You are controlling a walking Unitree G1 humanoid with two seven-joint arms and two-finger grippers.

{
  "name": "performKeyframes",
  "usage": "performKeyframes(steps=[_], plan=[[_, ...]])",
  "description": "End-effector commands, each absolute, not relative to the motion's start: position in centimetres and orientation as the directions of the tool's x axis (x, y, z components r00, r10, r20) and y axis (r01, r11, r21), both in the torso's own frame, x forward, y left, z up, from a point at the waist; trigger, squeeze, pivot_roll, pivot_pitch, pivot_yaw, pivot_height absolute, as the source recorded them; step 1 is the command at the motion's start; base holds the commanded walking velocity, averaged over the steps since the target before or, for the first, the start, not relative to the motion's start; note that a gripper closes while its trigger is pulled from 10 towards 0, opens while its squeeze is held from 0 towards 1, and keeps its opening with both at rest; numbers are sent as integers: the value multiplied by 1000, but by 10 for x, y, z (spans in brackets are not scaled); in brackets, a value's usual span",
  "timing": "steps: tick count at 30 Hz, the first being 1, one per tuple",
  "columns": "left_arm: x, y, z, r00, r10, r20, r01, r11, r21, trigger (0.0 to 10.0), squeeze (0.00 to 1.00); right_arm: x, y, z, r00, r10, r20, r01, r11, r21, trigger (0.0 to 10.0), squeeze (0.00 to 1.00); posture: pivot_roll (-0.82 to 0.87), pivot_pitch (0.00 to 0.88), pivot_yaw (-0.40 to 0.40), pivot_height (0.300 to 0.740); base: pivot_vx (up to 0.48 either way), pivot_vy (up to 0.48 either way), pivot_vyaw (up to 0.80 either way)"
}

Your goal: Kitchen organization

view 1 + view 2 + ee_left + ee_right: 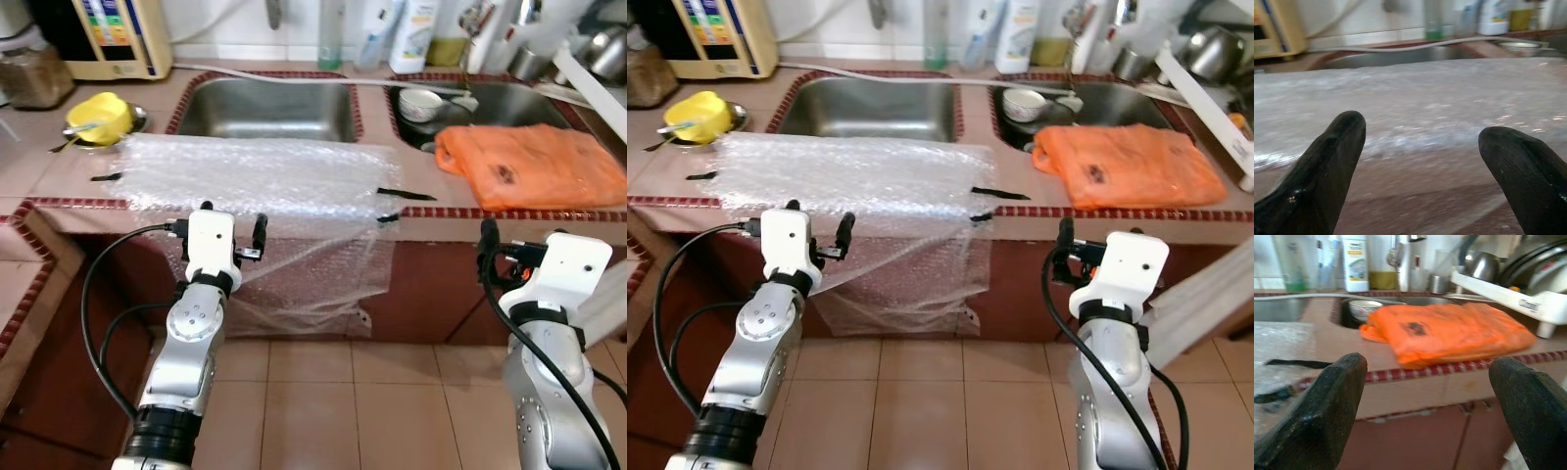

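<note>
A sheet of clear bubble wrap [257, 174] lies on the tiled counter [411, 201] in front of the left sink basin [266, 108], held by strips of black tape, and hangs over the front edge. My left gripper [233, 217] is open, level with the counter edge and just short of the hanging wrap, holding nothing. An orange plastic bag [534, 162] lies flat on the counter at the right. My right gripper [1430, 377] is open and empty in front of it, apart from the counter.
A yellow bowl [101, 116] with a spoon sits at the counter's left. A small white bowl [420, 102] is in the right sink basin [509, 103]. Bottles [411, 34] and a microwave oven [116, 37] line the back wall; a dish rack [1513, 291] stands far right. Tiled floor [372, 392] lies below.
</note>
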State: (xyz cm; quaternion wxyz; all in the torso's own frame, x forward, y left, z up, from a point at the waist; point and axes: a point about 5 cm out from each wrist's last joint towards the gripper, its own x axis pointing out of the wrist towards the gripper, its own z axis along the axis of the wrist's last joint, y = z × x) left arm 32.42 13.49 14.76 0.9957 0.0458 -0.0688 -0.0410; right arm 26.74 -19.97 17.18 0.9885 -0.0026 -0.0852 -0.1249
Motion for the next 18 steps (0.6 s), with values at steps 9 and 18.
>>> performKeyframes(steps=[9,18], plan=[[316,150,158,982,-19,186,1,996,95,10000,0,266,-197,181,963,-194,190,203,979,-30,10000,0,-65,160,-31,740,0,0,-525],[316,150,180,960,-2,279,-22,996,84,10000,0,266,-197,209,933,-170,318,219,967,-127,10000,0,-68,156,-36,740,0,0,0]])
